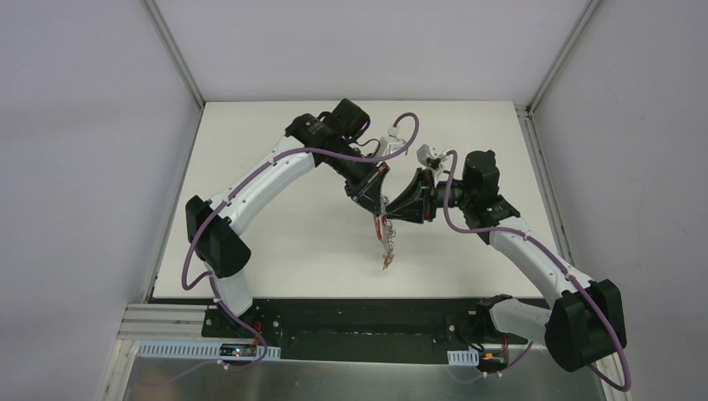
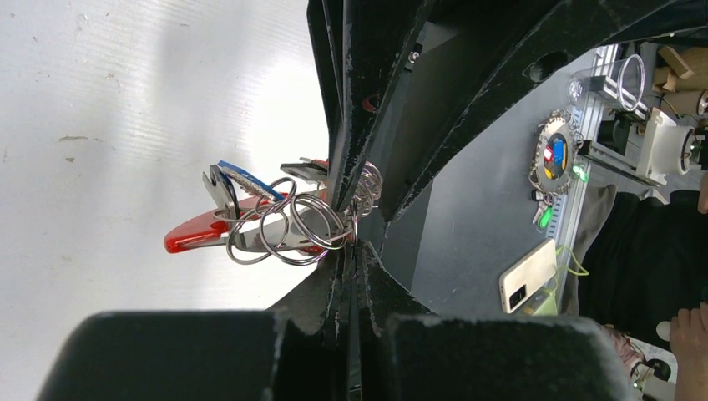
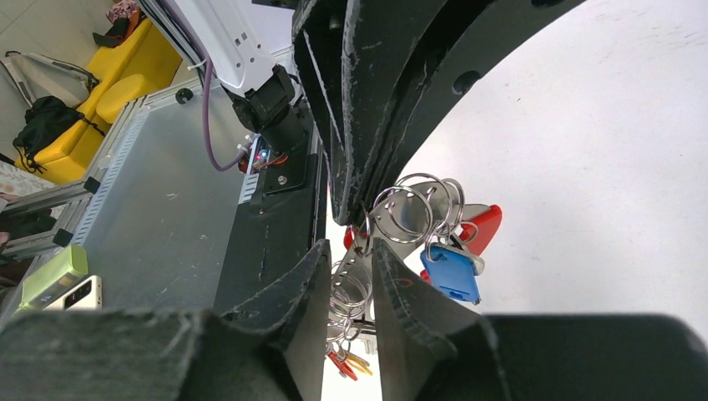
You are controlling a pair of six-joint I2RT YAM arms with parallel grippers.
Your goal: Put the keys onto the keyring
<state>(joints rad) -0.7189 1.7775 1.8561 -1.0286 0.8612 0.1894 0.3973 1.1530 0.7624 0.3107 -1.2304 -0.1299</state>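
Your left gripper (image 2: 351,251) pinches, and your right gripper (image 3: 351,246) is closing on, the grey metal-ringed, red-banded keyring (image 2: 284,234) above the white table (image 1: 292,251).

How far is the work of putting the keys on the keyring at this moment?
Done: several keys already hang from the keyring, which is held up between both arms. In hand: the left pincer pinches its rings; the right pincer flanks them, grip unclear. Left: I see no loose key in any view, so I cannot tell whether any remains.
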